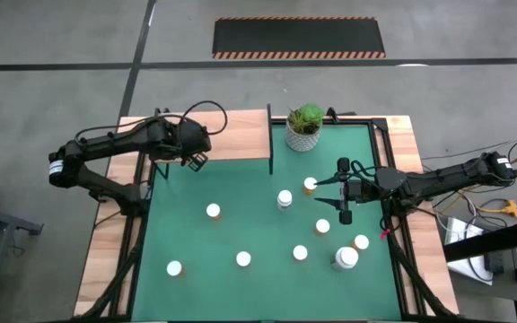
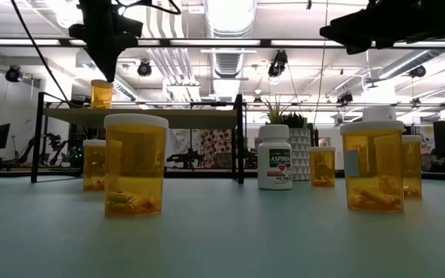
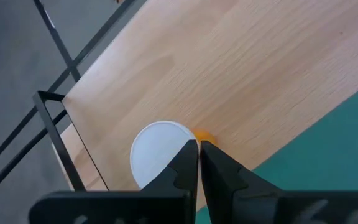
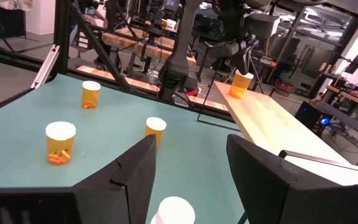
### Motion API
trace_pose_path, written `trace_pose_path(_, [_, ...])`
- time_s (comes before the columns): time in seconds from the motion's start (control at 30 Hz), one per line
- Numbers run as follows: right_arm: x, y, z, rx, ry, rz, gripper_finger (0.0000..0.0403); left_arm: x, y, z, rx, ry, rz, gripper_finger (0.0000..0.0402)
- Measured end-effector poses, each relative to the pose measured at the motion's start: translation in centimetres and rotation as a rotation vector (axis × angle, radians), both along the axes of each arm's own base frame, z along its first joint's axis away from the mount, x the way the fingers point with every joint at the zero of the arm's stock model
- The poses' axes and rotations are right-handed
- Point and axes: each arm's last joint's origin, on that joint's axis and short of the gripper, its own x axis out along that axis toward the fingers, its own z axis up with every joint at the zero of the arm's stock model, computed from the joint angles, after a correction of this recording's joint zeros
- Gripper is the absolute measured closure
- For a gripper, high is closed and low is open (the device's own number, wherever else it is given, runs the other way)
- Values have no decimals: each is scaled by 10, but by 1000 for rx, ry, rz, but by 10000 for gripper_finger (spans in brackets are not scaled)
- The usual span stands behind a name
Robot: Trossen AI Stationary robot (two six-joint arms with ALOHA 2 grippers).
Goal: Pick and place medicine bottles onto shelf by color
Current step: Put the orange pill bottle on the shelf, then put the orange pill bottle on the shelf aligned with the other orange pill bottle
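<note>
An orange medicine bottle with a white cap (image 3: 157,155) stands upright on the light wooden shelf (image 1: 223,135) at the table's far left; it also shows in the low view (image 2: 101,94). My left gripper (image 3: 199,152) is shut, pointing down just over the edge of that cap. My right gripper (image 1: 321,195) is open and empty above the green mat at the right, level, fingers pointing toward the table's left, with a white-capped bottle (image 4: 176,208) below its fingers. Several more bottles stand on the mat, among them an orange one (image 1: 310,185), a white one (image 1: 284,198) and a larger one (image 1: 346,258). My left gripper's shut fingertips (image 3: 191,155) stand over the edge of the bottle's white cap (image 3: 166,149), coming from above and pointing down. I cannot tell whether they touch it. The bottle stands upright on the shelf.
A green plant in a white pot (image 1: 304,126) stands at the mat's far edge, right of the shelf. The shelf's black posts (image 2: 240,139) stand at its corners. Bottles stand scattered over the mat's middle and near right (image 1: 243,259). The mat's near left holds one bottle (image 1: 174,267).
</note>
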Motion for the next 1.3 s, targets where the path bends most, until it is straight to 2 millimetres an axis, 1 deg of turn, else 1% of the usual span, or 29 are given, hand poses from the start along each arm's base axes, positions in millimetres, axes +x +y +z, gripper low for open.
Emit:
trace_pose_path(0.13, [0, 0, 0, 0, 0, 0, 216, -2, -1, 0, -6, 18, 6, 402])
trace_pose_path(0.53, [0, 0, 0, 0, 0, 0, 216, -17, -5, 0, -40, 89, 86, 402])
trace_pose_path(0.8, [0, 0, 0, -1, 0, 0, 216, -18, -5, 1, -34, 96, 88, 402])
trace_pose_path(0.9, [0, 0, 0, -2, 0, 0, 216, -18, -5, 5, -30, 79, 86, 402])
trace_pose_path(1.03, [0, 0, 0, -11, -1, 0, 216, -17, -5, 15, -41, 27, 80, 402])
trace_pose_path(1.13, [0, 0, 0, -14, -1, 0, 216, -10, -10, 23, -94, -53, 19, 402])
trace_pose_path(1.3, [0, 0, 0, -20, -2, 0, 216, 13, -29, 30, -198, -220, -215, 402])
